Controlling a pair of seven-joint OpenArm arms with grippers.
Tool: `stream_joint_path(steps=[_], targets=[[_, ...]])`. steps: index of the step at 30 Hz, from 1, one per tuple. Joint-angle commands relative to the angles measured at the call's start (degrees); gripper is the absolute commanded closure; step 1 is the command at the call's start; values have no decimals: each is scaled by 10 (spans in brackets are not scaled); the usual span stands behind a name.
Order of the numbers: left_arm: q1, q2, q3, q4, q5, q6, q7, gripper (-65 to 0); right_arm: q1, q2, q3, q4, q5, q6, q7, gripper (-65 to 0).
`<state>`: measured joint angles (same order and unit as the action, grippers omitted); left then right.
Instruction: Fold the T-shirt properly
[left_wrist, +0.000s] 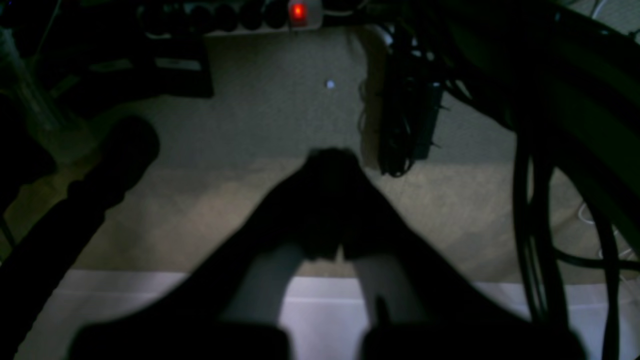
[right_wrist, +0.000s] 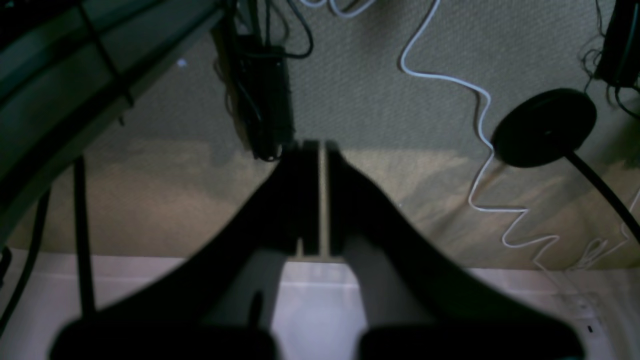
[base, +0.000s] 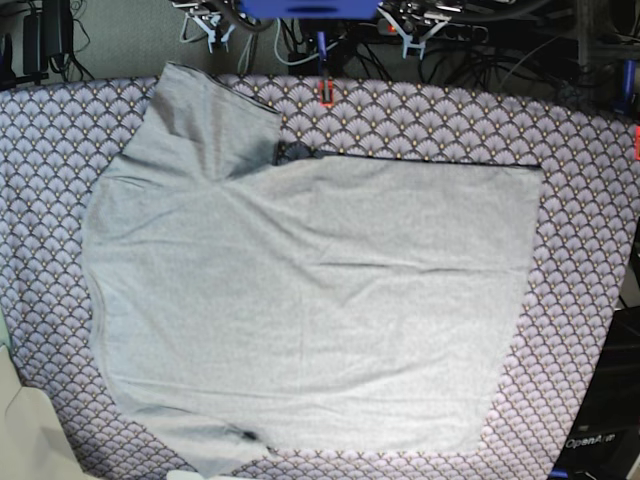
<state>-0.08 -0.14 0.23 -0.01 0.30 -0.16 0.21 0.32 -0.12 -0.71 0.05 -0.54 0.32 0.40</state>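
The light grey T-shirt (base: 310, 300) lies spread flat over most of the table in the base view, one short sleeve (base: 215, 115) pointing to the back left and a straight edge on the right. A dark bit of its inside (base: 297, 152) shows beside that sleeve. Neither gripper is over the shirt. In the left wrist view my left gripper (left_wrist: 332, 156) is shut, empty, and faces the carpeted floor. My right gripper (right_wrist: 318, 146) is also shut with only a thin slit between its fingers, holding nothing. The T-shirt is out of both wrist views.
The purple-grey scallop-patterned cloth (base: 590, 250) covers the table under the shirt. Cables and clamps (base: 320, 30) crowd the far edge. On the floor are a power strip with a red light (left_wrist: 298, 11), black cable bundles (left_wrist: 407, 120), a white cable (right_wrist: 480, 125) and a round black base (right_wrist: 545, 127).
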Motion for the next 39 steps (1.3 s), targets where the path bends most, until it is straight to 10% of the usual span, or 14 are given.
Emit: stream_joint_path(steps=[1,39], targets=[[-2,0,2,1,-3,0,-2,0,1,1,0,1,6,-7,-4,0],[20,-8,-1,2,-6,-1,-10,0,-49,1,4,1,8,-9,95,0]])
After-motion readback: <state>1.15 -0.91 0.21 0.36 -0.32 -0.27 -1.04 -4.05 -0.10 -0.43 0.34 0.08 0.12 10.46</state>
